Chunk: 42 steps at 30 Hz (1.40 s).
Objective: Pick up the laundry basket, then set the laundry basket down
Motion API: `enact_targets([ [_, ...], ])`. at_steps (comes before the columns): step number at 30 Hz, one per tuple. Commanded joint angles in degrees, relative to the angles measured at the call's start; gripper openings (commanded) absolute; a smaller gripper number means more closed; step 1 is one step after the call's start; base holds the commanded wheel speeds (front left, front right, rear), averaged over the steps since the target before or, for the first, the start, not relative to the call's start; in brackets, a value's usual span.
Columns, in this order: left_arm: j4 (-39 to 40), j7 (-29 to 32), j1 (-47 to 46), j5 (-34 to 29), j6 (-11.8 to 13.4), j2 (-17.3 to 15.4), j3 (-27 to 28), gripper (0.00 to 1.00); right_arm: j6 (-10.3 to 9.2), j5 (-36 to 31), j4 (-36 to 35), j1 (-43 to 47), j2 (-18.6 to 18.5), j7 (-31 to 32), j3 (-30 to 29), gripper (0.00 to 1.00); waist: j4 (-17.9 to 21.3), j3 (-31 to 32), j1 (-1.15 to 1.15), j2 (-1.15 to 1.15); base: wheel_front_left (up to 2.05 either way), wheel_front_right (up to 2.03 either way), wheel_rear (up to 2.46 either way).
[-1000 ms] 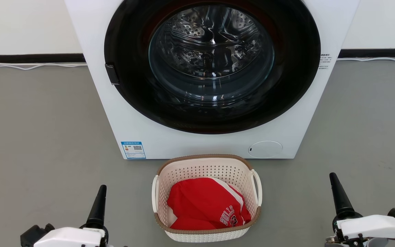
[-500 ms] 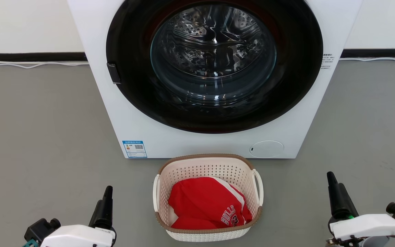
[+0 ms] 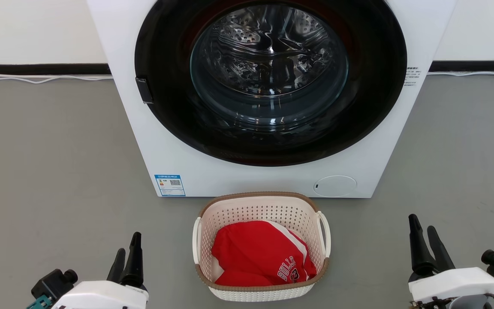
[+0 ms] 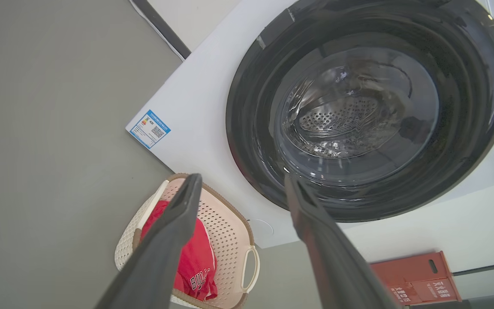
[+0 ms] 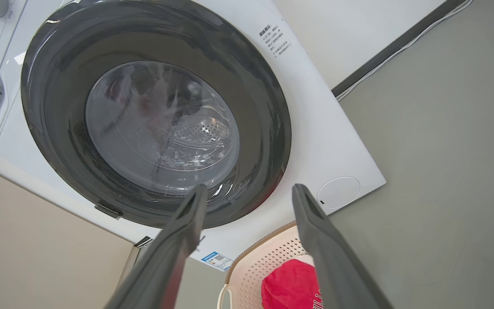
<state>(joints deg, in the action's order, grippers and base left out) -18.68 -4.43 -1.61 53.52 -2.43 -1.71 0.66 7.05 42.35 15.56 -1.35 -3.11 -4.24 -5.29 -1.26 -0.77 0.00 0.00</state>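
The laundry basket [image 3: 256, 211] stands on the grey floor just in front of the washing machine, cream-white and perforated with a brown rim. It holds a red jersey [image 3: 260, 253]. White loop handles stick out on its left [image 3: 195, 240] and right [image 3: 325, 234] sides. My left gripper [image 3: 128, 243] hovers open at the lower left, well apart from the basket. At the lower right my right gripper [image 3: 421, 222] is open too, farther from it. The left wrist view has the open gripper's left finger in front of the basket [image 4: 225, 223]. In the right wrist view the open gripper [image 5: 250, 189] frames the basket [image 5: 272, 257].
A large white washing machine [image 3: 165, 141] with its round dark glass door shut stands right behind the basket. A white cable [image 3: 37, 79] runs along the wall base. A red crate [image 4: 414, 279] sits beside the machine. Bare grey floor lies left and right of the basket.
Each gripper showed a single dark point a second ago; two parted fingers now show on both. The left gripper has turned in place. The picture has shifted slightly.
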Motion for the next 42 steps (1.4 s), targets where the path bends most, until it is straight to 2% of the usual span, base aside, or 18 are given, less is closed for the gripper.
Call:
enact_targets([
  [1, 1.64, -0.88, -2.35, -1.96, 0.54, -0.53, 0.57, 1.00, 0.24, -2.59, -1.34, -1.69, -0.74, -1.08, 0.55, 1.00, -0.04, 0.00, 0.00, 0.00, 0.00, 0.00, 0.00],
  [42, 2.21, -7.60, -3.08, -26.47, 3.22, -0.97, -0.66, 1.00, 0.38, -31.27, -0.44, -2.78, -2.17, -7.80, 0.20, 1.00, -0.87, 0.28, 0.00, 0.00, 0.00, 0.00, 0.00],
])
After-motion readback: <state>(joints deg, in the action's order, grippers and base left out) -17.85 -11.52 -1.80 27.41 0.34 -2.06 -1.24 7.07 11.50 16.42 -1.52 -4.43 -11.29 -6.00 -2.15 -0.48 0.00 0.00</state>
